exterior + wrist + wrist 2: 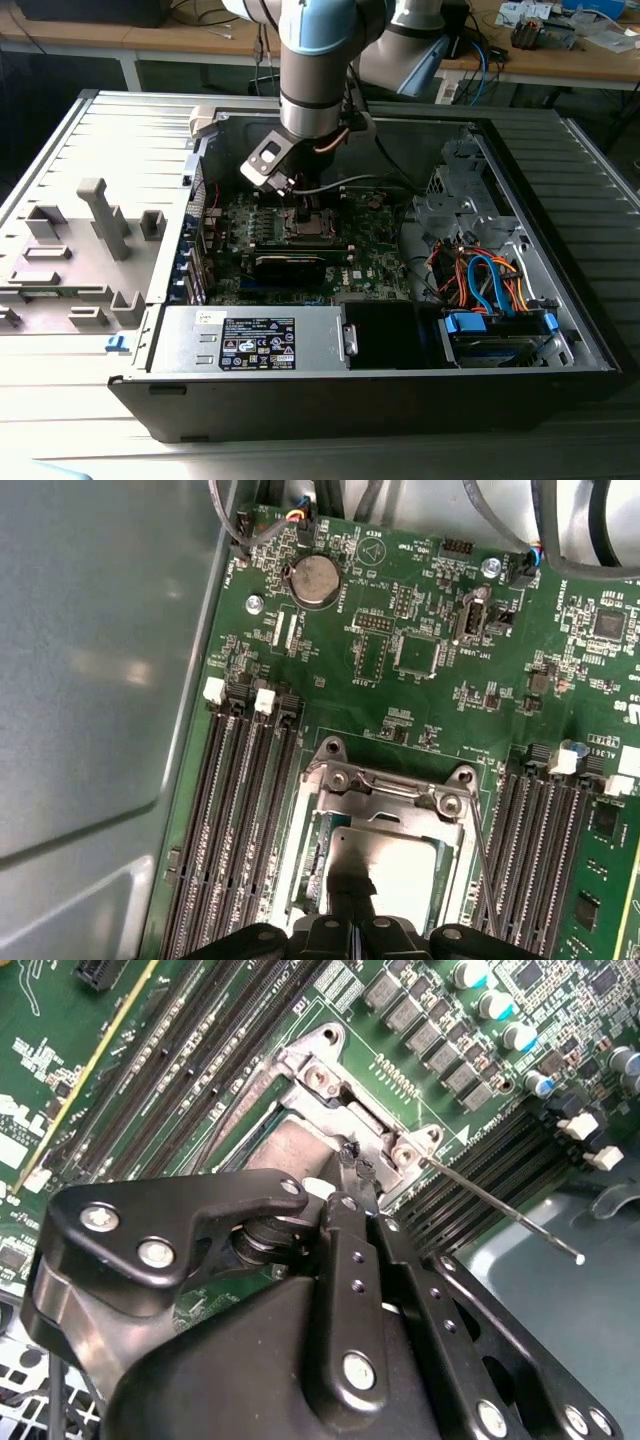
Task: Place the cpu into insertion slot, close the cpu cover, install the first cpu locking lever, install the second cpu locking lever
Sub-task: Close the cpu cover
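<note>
Checking in from the remote desk: the gripper is down inside the case, right over the insertion slot on the green motherboard. Its tips look pinched together with nothing I can see between them, and they sit at the edge of the silver frame; touching it or just above it, I can't tell. The cpu lies flat in the slot, grey top up. The cpu cover looks to be lying down around it, though I wouldn't swear it's fully seated. One locking lever, a thin wire rod, sticks out free over the memory slots, so I'd say it isn't latched. On handling, my guess is that the chip is light, stiff and touchy, an edges-only thing, with nothing to be gained by poking its top. The cover looks like thin, springy sheet metal, best pushed on its plain rim away from the hinge. The lever is probably springy and slick, so its free end looks like the spot to catch it.
</note>
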Robot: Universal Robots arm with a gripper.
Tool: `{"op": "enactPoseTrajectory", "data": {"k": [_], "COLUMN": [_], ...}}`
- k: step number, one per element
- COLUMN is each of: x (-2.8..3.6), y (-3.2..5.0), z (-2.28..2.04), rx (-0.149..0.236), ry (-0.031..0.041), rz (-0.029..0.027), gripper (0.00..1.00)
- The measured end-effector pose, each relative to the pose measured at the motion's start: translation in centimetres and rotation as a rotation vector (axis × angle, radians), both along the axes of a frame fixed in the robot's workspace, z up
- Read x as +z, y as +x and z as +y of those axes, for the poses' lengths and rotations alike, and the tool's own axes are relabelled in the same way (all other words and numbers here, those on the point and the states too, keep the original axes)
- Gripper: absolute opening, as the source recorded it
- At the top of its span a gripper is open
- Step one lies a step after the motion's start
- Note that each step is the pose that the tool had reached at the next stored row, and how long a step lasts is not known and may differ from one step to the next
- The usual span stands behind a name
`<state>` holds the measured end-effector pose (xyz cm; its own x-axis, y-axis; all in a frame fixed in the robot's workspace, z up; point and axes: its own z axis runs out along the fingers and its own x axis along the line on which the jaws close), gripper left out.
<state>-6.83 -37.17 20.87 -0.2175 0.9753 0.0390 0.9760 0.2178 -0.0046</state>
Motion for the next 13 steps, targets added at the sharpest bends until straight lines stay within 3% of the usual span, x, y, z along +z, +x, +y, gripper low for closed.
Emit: {"op": "enactPoseTrajectory", "data": {"k": [7, 13], "x": [0.61, 1.49], "y": [0.95, 1.06], "z": [-0.01, -0.01], "rx": [0.000, 0.000], "ry": [0.0153, 0.0232], "rz": [0.0080, 0.0090], "gripper": [0.11, 0.11]}}
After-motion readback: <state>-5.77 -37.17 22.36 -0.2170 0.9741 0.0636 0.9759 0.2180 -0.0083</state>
